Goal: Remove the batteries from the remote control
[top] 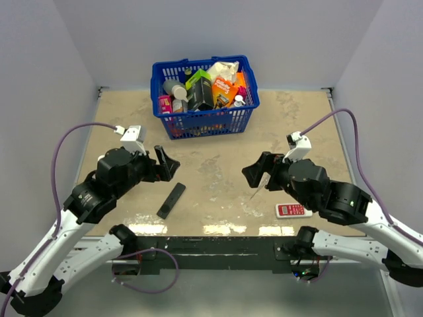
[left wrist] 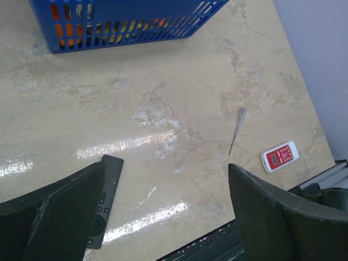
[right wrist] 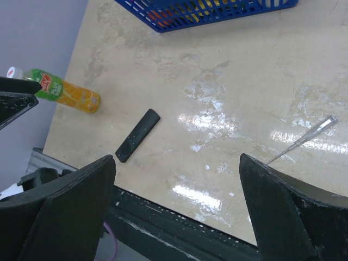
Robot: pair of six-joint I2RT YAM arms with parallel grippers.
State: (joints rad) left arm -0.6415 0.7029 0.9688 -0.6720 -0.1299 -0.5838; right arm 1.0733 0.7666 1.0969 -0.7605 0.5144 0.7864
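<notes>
Closest in, the left gripper (left wrist: pixel 168 217) hangs over the table (top: pixel 218 165), its two matte black, wedge-shaped jaws spread wide with nothing between them. The right gripper (right wrist: pixel 176 212) is the same, wide apart and empty. The remote control (top: pixel 171 200), a slim black bar with small round buttons facing up, lies flat at the lower left of centre in the overhead view, just below the left gripper. No batteries are to be seen; I'd judge they sit inside it, cover on and underneath. The step looks to be the first reach. To do it well, I'd take the bar by its long edges, turn it over, then let the other gripper work the cover, since the polished, stone-patterned tabletop looks slick and the remote may skate. A thin pointed tool (top: pixel 258 187) lies lower right of centre, near a small red and white keypad device (top: pixel 293 210). At the top stands a blue plastic lattice basket (top: pixel 205 122) packed with goods
</notes>
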